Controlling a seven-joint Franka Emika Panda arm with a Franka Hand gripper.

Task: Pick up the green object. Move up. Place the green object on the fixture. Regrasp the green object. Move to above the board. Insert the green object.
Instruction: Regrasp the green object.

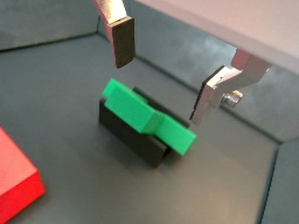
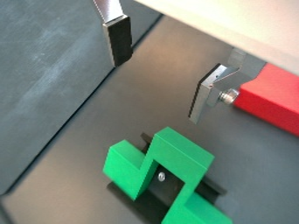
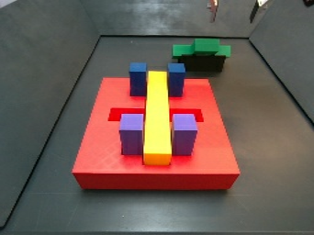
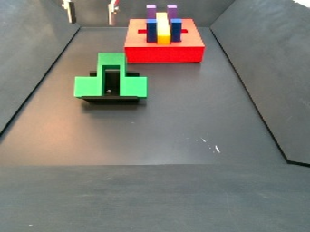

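The gripper [image 1: 166, 77] hangs wide open and empty above the green object [image 1: 147, 115], which lies on the fixture [image 1: 126, 133], clear of both fingers [image 2: 117, 37]. In a side view, the board [image 3: 102, 156] sits just beside the fixture.

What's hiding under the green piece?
The black fixture sits under the green object, mostly covered, though part of it shows through the slot. The open tool hangs above, empty.

green plastic arch-shaped block [image 4: 111, 82] | black bracket fixture [image 3: 203, 64] | red square board [image 3: 110, 151]: yellow bar [image 3: 157, 115], blue, purple cubes | gripper [image 1: 170, 77] raised: silver fingers [image 1: 119, 39], dark pads | dark grey floor [image 4: 169, 127]
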